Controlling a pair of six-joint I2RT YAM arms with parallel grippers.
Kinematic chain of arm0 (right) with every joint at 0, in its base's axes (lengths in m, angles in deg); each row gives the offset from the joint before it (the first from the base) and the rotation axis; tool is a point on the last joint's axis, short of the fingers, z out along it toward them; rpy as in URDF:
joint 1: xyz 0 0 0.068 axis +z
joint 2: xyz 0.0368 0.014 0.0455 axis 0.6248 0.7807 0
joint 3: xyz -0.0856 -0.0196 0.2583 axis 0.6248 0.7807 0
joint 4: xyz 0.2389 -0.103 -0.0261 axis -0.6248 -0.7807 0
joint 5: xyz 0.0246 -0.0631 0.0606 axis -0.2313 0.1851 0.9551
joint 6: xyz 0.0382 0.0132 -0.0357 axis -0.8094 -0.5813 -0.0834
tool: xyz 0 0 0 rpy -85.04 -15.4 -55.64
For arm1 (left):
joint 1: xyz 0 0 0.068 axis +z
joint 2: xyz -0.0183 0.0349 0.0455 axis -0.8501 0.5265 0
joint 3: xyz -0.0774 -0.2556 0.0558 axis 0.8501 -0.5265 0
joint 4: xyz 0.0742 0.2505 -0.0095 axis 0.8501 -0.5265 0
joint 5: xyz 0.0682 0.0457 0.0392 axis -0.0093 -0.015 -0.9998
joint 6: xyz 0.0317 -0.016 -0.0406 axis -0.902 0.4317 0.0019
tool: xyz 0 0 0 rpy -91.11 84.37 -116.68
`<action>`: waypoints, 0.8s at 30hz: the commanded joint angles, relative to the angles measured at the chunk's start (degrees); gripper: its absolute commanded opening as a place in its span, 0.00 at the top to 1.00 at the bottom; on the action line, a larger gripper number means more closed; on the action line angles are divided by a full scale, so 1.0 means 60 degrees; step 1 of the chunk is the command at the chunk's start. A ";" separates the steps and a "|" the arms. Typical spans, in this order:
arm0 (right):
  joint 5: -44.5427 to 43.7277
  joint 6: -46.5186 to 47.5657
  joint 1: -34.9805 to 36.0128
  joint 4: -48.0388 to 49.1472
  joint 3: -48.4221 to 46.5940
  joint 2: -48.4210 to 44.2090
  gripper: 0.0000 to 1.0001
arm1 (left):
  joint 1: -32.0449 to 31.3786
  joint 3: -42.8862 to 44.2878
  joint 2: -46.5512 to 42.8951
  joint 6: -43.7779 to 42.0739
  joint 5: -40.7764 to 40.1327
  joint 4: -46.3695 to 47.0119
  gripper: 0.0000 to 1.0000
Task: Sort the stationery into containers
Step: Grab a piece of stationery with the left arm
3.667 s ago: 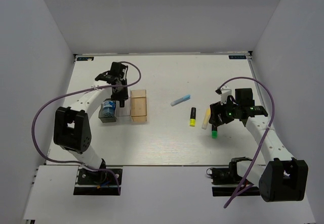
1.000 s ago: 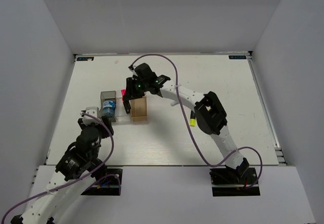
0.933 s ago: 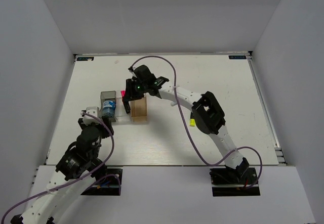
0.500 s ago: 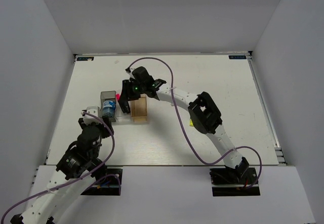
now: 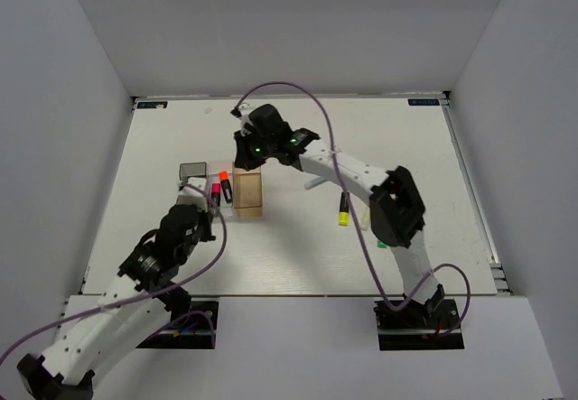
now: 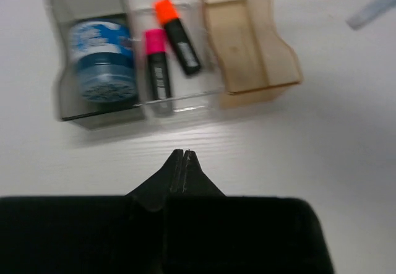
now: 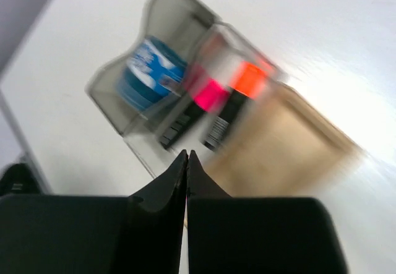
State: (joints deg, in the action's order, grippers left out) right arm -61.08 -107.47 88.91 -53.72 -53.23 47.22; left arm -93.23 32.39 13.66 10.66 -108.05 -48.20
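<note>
The containers are three joined bins: smoky grey, clear and amber-tan. A blue-white round item sits in the grey bin. A pink-capped marker and an orange-capped marker lie side by side in the clear bin. The amber bin holds nothing. My left gripper is shut and empty, just short of the bins' near side. My right gripper, also shut and empty, hovers over the bins' far end.
A yellow-capped marker lies right of the bins, with a cream stick beside it and a green cap peeking from under my right arm. A pale blue stick lies farther back right.
The pink-capped marker has left my right gripper and now lies in the clear bin. Both grippers have closed. My left arm has swung forward to the bins; the right has moved far left to the bins.
</note>
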 commanded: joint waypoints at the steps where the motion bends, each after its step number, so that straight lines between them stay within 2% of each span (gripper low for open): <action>1: -0.2443 0.2087 -0.0811 -0.0924 0.1163 -0.2550 1.00 | -0.0040 0.0681 0.1940 0.0233 0.2951 0.1153 1.00; 2: -0.3449 0.1797 -0.0959 -0.0939 0.2733 -0.3311 0.99 | -0.0214 0.1002 0.2321 0.0264 0.3219 0.1880 1.00; 3: -0.3618 0.1679 -0.1613 -0.0925 0.3256 -0.3667 0.96 | -0.0593 0.1135 0.3557 0.0279 0.3424 0.2105 0.98; 4: -0.3402 0.1532 -0.1939 -0.1084 0.3653 -0.4555 0.92 | -0.0843 0.1282 0.3976 0.0221 0.3368 0.2310 0.96; 5: -0.3139 0.1226 -0.2203 -0.1753 0.4672 -0.4767 0.88 | -0.1571 0.1834 0.4792 0.0162 0.3295 0.2893 0.83; 6: -0.3049 0.1136 -0.2975 -0.2006 0.4914 -0.4958 0.87 | -0.1810 0.2086 0.5656 0.0104 0.3019 0.3014 0.68; 7: -0.2918 0.1135 -0.3200 -0.2270 0.5134 -0.5511 0.85 | -0.2030 0.2611 0.6563 0.0089 0.2900 0.3219 0.51; 9: -0.2916 0.1398 -0.3915 -0.2697 0.6276 -0.5910 0.79 | -0.2688 0.3609 0.7491 0.0234 0.2652 0.3163 0.26; 10: -0.2902 0.1617 -0.4094 -0.2741 0.6555 -0.6361 0.73 | -0.2822 0.4250 0.8786 0.0308 0.2520 0.3162 0.23; 12: -0.2714 0.1749 -0.4446 -0.2902 0.7566 -0.7226 0.62 | -0.3363 0.5162 0.9586 0.0746 0.2111 0.3076 0.20; 13: -0.2726 0.1751 -0.4636 -0.3105 0.7713 -0.7375 0.60 | -0.3583 0.6282 1.0808 0.0922 0.1775 0.2929 0.20; 15: -0.2712 0.1678 -0.4886 -0.3312 0.8372 -0.8034 0.57 | -0.3731 0.7505 1.1985 0.1566 0.1290 0.2375 0.20; 20: -0.2362 0.1268 -0.5633 -0.3225 0.9428 -0.8796 0.58 | -0.3849 0.9894 1.4566 0.2856 0.1214 0.1128 0.21; 24: -0.2200 0.1165 -0.6262 -0.3386 0.9414 -0.8915 0.58 | -0.3834 1.1080 1.5492 0.3748 0.1214 0.0395 0.23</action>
State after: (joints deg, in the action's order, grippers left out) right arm -75.87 -99.38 53.46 -73.98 3.21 -5.21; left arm -116.53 94.45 105.87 26.97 -99.33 -39.94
